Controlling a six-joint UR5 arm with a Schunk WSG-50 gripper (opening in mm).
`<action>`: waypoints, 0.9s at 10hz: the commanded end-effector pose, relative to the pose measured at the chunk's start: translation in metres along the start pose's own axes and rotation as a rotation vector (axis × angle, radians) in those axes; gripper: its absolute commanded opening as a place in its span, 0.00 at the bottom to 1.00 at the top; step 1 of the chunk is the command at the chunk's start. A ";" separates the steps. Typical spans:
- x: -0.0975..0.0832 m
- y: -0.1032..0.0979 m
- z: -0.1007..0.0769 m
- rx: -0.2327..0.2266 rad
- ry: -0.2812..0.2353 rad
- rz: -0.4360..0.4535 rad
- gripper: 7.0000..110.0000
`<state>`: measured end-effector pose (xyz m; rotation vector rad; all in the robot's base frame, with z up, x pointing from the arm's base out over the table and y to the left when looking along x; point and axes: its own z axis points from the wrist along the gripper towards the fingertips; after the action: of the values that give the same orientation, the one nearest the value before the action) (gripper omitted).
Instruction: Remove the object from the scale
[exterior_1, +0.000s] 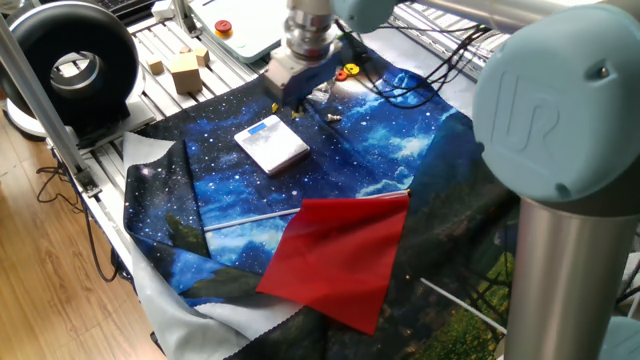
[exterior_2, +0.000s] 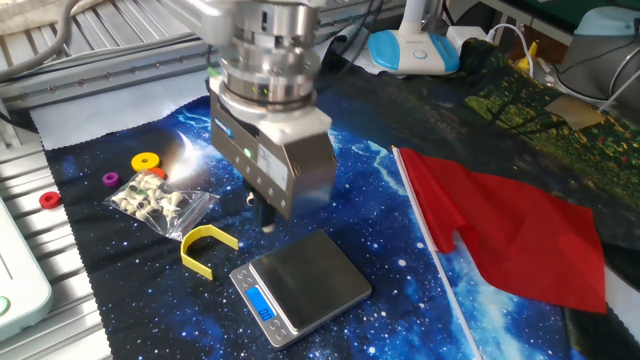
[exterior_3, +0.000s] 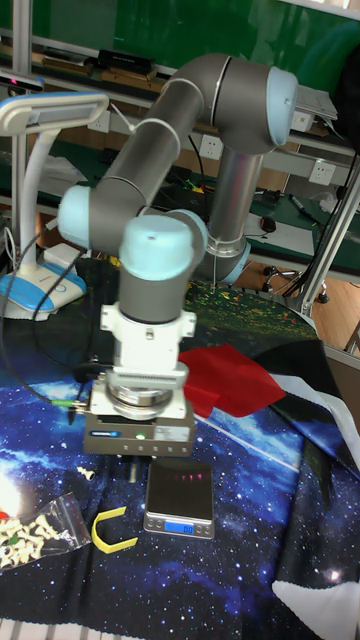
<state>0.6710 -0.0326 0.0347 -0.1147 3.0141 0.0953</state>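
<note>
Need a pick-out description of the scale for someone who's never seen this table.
Start from the starry blue cloth covering the table. Beside the red sheet, just past the pincer, lies the scale, a flat square slab. Only it has a pale blue panel along one edge; the neighbouring yellow U-shaped piece is curved and open.

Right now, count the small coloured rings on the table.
3. Yellow ring and purple ring on the starry cloth; red ring at its edge. More may be hidden.
</note>
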 end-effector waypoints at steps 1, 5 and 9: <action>0.013 -0.029 0.000 -0.016 -0.011 -0.033 0.00; 0.023 -0.048 0.004 -0.009 -0.021 -0.057 0.00; 0.038 -0.077 0.005 0.049 -0.014 -0.084 0.00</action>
<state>0.6462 -0.0962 0.0221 -0.2253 2.9944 0.0398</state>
